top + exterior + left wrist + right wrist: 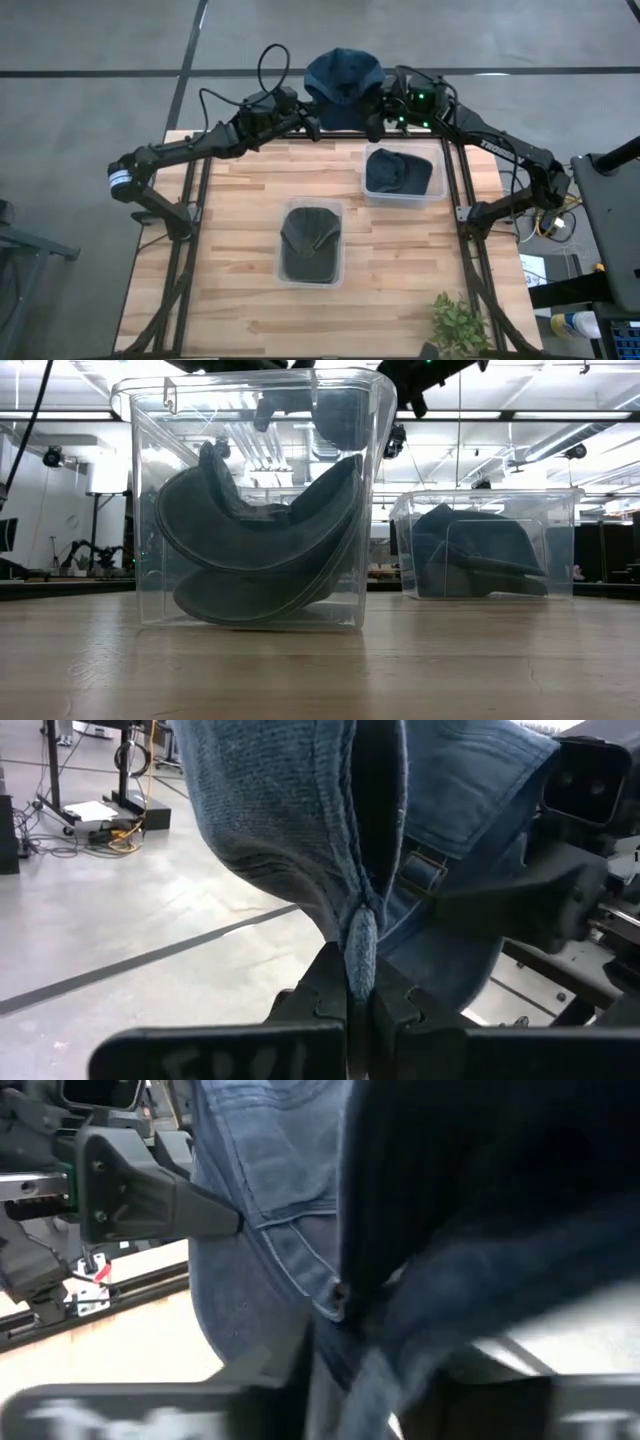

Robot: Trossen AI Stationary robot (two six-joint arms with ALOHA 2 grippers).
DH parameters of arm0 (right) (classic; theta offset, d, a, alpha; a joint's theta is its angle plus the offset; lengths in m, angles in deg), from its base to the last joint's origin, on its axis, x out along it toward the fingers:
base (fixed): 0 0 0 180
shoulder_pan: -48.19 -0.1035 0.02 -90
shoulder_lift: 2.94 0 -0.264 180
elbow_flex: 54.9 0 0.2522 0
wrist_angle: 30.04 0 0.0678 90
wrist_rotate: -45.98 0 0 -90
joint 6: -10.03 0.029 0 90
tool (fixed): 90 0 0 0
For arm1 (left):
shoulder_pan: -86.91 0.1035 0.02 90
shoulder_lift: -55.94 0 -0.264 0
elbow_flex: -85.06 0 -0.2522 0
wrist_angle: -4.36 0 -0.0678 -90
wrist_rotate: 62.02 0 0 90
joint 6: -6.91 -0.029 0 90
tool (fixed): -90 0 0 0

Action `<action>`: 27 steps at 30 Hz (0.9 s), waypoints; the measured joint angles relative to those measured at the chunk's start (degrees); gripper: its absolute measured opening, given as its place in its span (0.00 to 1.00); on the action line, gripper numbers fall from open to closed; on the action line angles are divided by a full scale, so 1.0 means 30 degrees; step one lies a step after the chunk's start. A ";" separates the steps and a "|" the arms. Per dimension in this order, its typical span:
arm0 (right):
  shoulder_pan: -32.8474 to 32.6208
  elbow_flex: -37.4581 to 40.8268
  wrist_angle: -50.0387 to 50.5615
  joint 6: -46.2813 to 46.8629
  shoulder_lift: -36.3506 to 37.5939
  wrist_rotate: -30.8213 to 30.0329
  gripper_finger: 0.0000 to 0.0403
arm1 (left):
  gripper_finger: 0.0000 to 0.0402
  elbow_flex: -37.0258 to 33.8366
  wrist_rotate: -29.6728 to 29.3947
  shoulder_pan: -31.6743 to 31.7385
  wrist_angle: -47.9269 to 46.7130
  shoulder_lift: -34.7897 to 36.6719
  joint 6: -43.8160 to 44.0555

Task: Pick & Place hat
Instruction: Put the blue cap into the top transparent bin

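High view: we see blue hat [343, 78] aloft between left gripper [312, 122], clamped on its edge, and right gripper [377, 122], whose grip we cannot tell. Two bins [310, 275] below already hold hats; placing remains.

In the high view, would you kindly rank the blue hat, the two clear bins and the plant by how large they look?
1. Middle bin, largest.
2. Far bin and blue hat: they look about alike, and the hat is held up nearer the camera, so I would not rank them.
3. Plant, smallest, partly cut off by the picture's edge.

Near clear bin [150, 510] holding dark hat [255, 550], farther bin [565, 510] with another hat [480, 550]
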 joint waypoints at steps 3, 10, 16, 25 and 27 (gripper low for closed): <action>0.0000 0.0001 0.0055 -0.0090 -0.0078 -0.0037 0.07 | 0.01 0.0000 0.0061 0.0000 -0.0071 0.0000 0.0000; -0.0036 0.0050 0.0496 -0.0228 0.0248 -0.1026 0.02 | 0.10 0.0007 0.0289 -0.0007 -0.0639 0.0028 -0.0492; -0.0029 0.0052 0.1006 -0.0402 0.0883 -0.2001 0.02 | 0.15 0.0029 0.0277 -0.0007 -0.0783 0.0080 -0.1464; 0.0100 0.0052 0.1450 -0.0742 0.1306 -0.4931 0.02 | 0.16 0.0029 0.1106 0.0007 -0.1240 0.0184 -0.1377; 0.0429 0.0052 0.1717 -0.0828 0.1573 -0.5145 0.02 | 0.16 0.0029 0.1303 0.0007 -0.2305 0.0392 -0.1405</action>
